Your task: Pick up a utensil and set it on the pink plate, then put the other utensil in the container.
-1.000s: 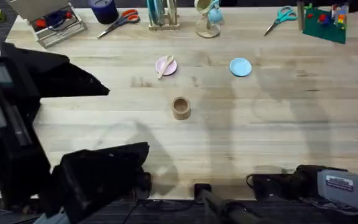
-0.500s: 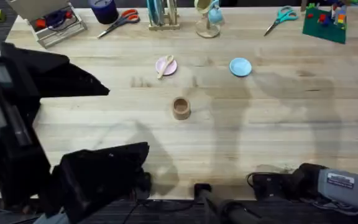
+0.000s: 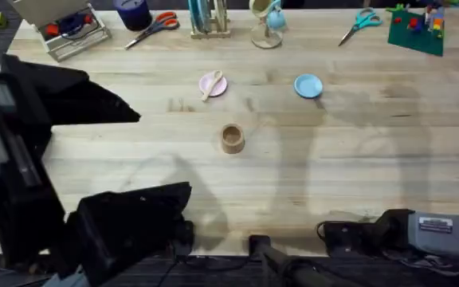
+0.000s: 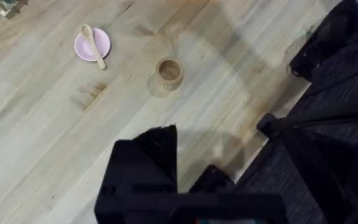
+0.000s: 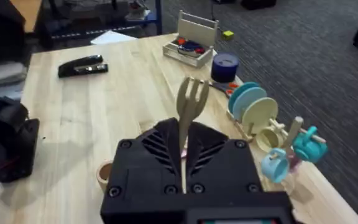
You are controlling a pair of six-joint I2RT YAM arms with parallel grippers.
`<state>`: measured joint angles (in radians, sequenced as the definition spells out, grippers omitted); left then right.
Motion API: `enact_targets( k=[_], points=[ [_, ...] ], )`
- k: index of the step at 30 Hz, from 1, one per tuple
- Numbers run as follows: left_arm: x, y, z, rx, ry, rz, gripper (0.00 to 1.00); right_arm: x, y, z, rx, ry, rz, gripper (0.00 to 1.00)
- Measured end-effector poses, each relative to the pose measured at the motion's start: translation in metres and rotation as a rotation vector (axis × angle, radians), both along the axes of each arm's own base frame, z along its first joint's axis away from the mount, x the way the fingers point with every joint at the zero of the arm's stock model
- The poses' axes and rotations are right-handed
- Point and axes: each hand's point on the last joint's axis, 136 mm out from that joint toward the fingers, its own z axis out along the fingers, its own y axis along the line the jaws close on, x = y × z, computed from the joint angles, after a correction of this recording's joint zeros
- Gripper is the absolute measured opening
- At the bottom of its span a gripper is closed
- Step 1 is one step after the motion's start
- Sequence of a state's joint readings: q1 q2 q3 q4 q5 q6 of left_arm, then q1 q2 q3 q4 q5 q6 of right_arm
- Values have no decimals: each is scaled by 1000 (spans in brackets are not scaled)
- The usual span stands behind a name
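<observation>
Already the spoon (image 3: 211,84) lies on the pink plate (image 3: 216,77), so half is done, and with my right gripper (image 5: 183,163) clenched on the fork (image 5: 190,104), tines up, I still must drop it into the container (image 3: 231,139).

Overhead looks down and forward; left wrist, high above, shares its pink plate (image 3: 212,84) and container (image 3: 231,138).
</observation>
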<state>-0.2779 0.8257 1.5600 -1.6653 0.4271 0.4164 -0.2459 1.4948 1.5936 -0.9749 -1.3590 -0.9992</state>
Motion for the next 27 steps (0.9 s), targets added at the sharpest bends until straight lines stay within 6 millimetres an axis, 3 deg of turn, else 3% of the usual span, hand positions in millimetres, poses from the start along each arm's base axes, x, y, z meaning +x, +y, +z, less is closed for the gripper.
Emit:
enact_targets(
  k=[11, 17, 18, 19, 27],
  points=[
    [0, 0, 0, 0, 0, 0, 993, -5, 15, 2, -2, -64, 64, 29],
    [0, 0, 0, 0, 0, 0, 993, -7, 42, -6, -3, -110, 169, 29],
    [0, 0, 0, 0, 0, 0, 993, -8, 60, -14, 14, -139, 247, 29],
    [0, 0, 0, 0, 0, 0, 993, -8, 63, -16, 18, -145, 260, 30],
    [0, 0, 0, 0, -1, 0, 994, 16, 67, -50, 37, -119, 288, 31]
  ],
)
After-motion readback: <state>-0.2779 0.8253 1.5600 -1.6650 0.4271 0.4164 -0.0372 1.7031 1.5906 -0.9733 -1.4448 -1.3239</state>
